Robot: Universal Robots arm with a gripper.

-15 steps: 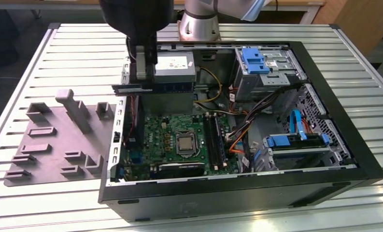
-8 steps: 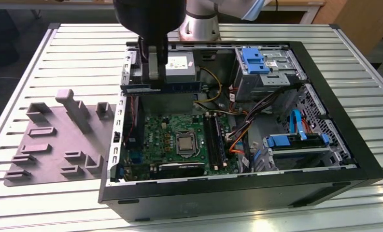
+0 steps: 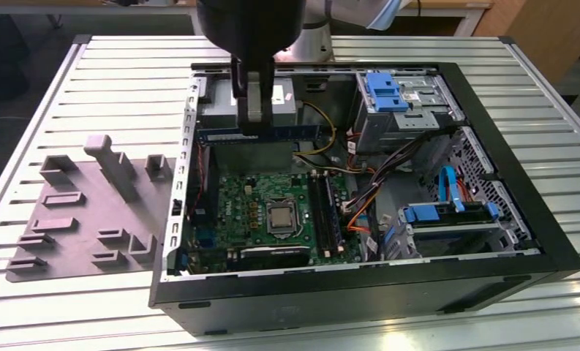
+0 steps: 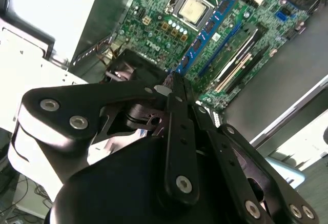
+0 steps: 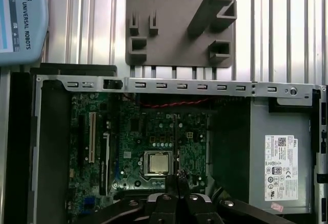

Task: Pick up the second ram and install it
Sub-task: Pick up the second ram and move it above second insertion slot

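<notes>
My gripper (image 3: 254, 129) hangs over the open computer case (image 3: 368, 292), shut on the second ram (image 3: 295, 134). This is a long blue stick held level above the grey power-supply box (image 3: 216, 110) and the top edge of the green motherboard (image 3: 255, 208). In the second wrist view the second ram (image 4: 210, 26) juts out from the gripper (image 4: 174, 84) over the motherboard (image 4: 154, 8), to the right of the processor socket (image 4: 192, 6). The long black slots (image 3: 325, 212) lie to the exterior view's right of the socket (image 3: 281, 218). In the first wrist view the gripper (image 5: 177, 181) points down at the motherboard (image 5: 154, 131).
A grey fixture plate (image 3: 80, 212) with upright holders lies on the slatted table to the exterior view's left of the case. Drive cages with blue clips (image 3: 388, 91) and bundled cables (image 3: 368, 197) fill the case's right side. The case's metal rim (image 5: 179, 85) borders the motherboard.
</notes>
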